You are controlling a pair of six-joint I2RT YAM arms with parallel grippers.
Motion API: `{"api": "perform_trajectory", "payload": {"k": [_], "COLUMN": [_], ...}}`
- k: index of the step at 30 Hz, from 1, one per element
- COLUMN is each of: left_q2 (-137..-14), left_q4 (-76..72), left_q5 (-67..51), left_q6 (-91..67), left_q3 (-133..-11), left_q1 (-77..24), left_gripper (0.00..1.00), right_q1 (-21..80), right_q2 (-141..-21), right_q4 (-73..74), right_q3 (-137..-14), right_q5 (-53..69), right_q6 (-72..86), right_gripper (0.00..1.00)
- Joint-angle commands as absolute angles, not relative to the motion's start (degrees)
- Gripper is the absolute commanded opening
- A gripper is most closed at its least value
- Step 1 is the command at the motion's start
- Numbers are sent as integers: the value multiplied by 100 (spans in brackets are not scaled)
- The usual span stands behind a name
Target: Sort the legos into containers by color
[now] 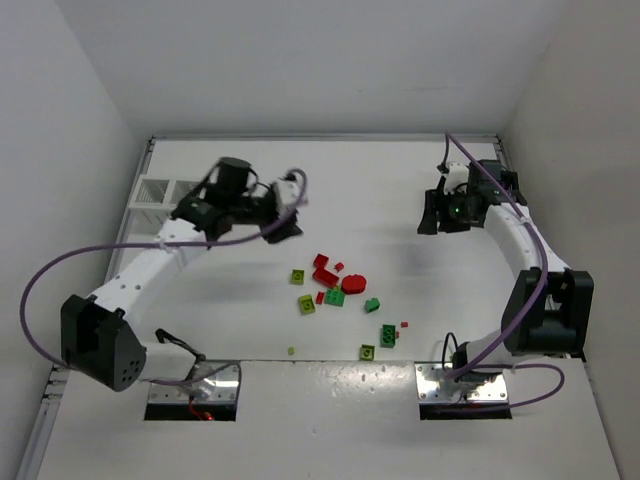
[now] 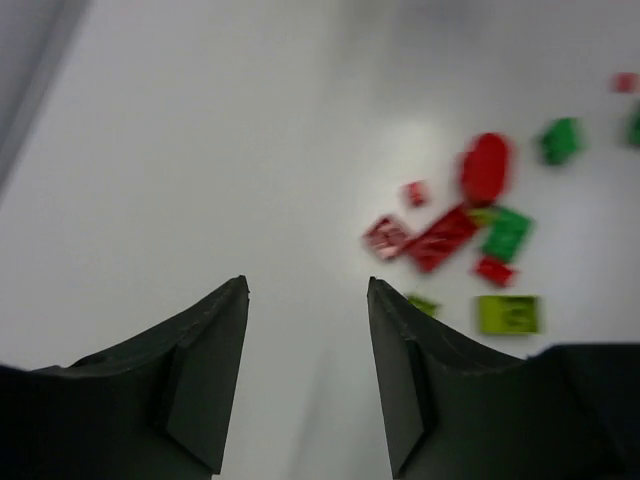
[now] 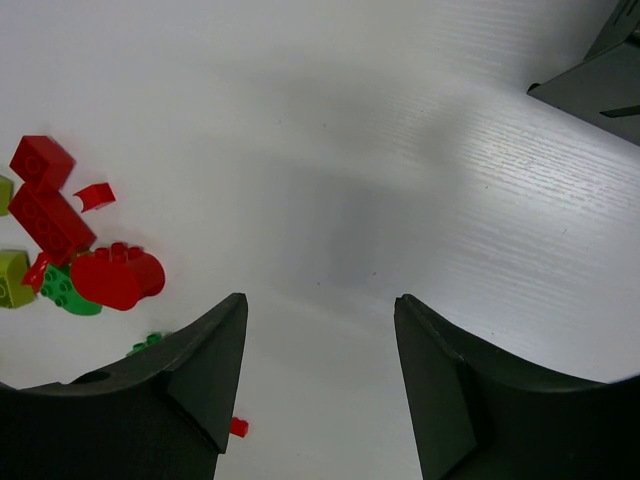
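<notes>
While my left tool [image 2: 306, 285] and right tool [image 3: 320, 300] hang open and empty, small red, green and yellow-green plastic bricks [image 1: 334, 296] lie scattered on the white table [image 1: 400, 180]. A white slatted bin [image 1: 160, 190] sits far left

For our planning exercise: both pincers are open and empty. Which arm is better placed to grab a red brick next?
Probably left. The left pincer hangs open close beside the red bricks, while the right pincer sits clearly farther from them.
</notes>
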State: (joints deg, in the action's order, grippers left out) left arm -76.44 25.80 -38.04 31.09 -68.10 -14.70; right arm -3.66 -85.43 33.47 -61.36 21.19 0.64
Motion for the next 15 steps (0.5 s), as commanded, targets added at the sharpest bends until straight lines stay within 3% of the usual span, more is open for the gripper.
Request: {"api": "perform_trajectory", "payload": {"k": [1, 5, 15], "left_q2": [-7733, -8243, -9509], "left_q4": [3111, 2989, 2822], "left_q5": [-3463, -3121, -2452], "left_q6": [3322, 3252, 3568], "left_q3": [-6346, -6127, -6012], "left_q1": [-2607, -4144, -5299], "left_gripper": [55, 51, 49], "right_q1": [-316, -264, -211], "right_q2": [-8411, -8517, -8517], "right_q4": [3305, 3357, 3357], "right_q3": [-6407, -6460, -6460], "right_q5": [2066, 2005, 2004], "right_q6": [35, -17, -70], "right_gripper": [61, 61, 61]}}
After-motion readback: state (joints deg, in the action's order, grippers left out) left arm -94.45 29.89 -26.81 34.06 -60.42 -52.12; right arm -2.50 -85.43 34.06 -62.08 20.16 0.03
